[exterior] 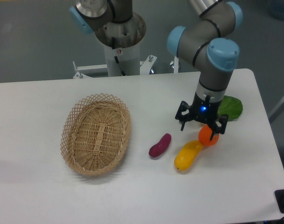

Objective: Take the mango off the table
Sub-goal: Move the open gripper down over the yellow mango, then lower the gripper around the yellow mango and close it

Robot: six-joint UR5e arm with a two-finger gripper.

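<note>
The mango, glossy yellow and elongated, lies on the white table right of centre, its upper end touching a round orange fruit. My gripper hangs open just above the mango's upper end and the orange fruit, fingers spread, holding nothing. It partly covers the orange fruit.
A small purple vegetable lies just left of the mango. A green leafy vegetable sits behind the gripper, partly hidden by the arm. A wicker basket stands at the left. The robot base is at the back.
</note>
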